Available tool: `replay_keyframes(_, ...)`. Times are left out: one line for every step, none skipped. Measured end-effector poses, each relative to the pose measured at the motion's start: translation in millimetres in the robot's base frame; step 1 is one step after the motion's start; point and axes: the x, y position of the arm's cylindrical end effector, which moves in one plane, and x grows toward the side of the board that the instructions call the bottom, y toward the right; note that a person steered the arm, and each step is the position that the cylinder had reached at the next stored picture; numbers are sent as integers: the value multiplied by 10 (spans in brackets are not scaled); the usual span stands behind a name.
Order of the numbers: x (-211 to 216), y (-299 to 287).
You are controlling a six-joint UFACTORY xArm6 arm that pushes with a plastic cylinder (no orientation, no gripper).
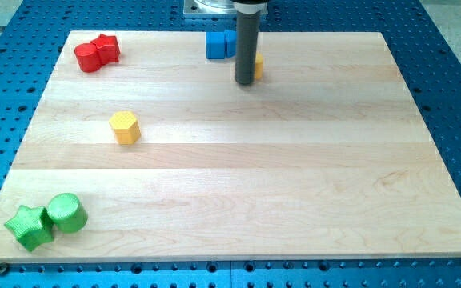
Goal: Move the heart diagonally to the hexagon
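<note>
- My tip [244, 82] is down on the board [238, 192] near the view's top, a bit right of centre. There's no claw on this rig at all, just the straight dark rod, so nothing to spread or pinch.
- Right behind the rod, on its right, a yellow block [258, 66] peeks out. Most of it is hidden, so I can't tell its shape for sure or whether my tip is actually touching it. It's at least right up against it in the view.
- Just left of the rod sits a blue block [217, 45], squarish, with a second blue bit [230, 42] tucked between it and the rod. Can't make out that one's shape either.
- The yellow hexagon [125, 127] is well apart from my tip, down and to the view's left, standing alone on the bare wood.
- Top left corner: two red blocks touching, a round one [89, 57] and a star-ish one [106, 48] behind it.
- Bottom left corner: a green star [28, 227] touching a green cylinder [66, 213].
- The board rests on a blue perforated table [454, 96].
</note>
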Motion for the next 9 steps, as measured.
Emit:
replay_keyframes(0,-124)
replay_keyframes(-48,95)
replay_keyframes(-282,526)
replay_keyframes(-550,743)
replay_keyframes(-539,730)
replay_keyframes(-394,689)
replay_keyframes(-329,393)
replay_keyframes(-383,211)
replay_keyframes(-565,203)
